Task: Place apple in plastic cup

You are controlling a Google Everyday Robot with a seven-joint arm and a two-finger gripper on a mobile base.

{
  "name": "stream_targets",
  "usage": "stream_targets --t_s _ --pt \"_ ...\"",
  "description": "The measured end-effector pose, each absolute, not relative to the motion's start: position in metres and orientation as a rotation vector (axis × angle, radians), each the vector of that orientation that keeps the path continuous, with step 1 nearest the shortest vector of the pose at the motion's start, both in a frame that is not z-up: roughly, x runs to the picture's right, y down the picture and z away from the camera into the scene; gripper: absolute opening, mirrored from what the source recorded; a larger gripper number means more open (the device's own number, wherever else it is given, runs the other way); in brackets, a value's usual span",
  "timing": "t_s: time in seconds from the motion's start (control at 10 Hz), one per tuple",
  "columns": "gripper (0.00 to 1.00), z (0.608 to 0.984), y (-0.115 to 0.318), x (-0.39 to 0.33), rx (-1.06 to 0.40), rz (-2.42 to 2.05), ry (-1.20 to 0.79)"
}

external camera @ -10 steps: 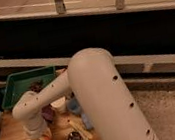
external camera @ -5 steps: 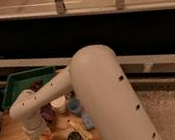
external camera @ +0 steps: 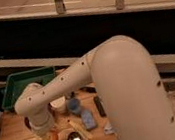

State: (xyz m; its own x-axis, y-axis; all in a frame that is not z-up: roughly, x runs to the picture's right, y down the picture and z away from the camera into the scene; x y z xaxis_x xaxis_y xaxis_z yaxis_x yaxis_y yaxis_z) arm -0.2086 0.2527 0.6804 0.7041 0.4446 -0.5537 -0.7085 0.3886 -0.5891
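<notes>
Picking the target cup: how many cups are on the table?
3: cream cup beside the arm, blue plastic cup right of it, metal cup at the front. The end effector is at the apple; the arm may hide more.

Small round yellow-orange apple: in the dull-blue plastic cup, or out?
Out. The apple is at the gripper, front-left of the dull-blue round plastic cup, clearly apart.

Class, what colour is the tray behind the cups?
Green; the tray shows in the camera view. The gripper is lifting the apple.
</notes>
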Motion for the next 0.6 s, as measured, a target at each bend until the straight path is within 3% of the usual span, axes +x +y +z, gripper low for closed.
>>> stream_targets --t_s 0.6 --pt "0.10 0.675 0.165 -0.104 -0.759 0.948 0.459"
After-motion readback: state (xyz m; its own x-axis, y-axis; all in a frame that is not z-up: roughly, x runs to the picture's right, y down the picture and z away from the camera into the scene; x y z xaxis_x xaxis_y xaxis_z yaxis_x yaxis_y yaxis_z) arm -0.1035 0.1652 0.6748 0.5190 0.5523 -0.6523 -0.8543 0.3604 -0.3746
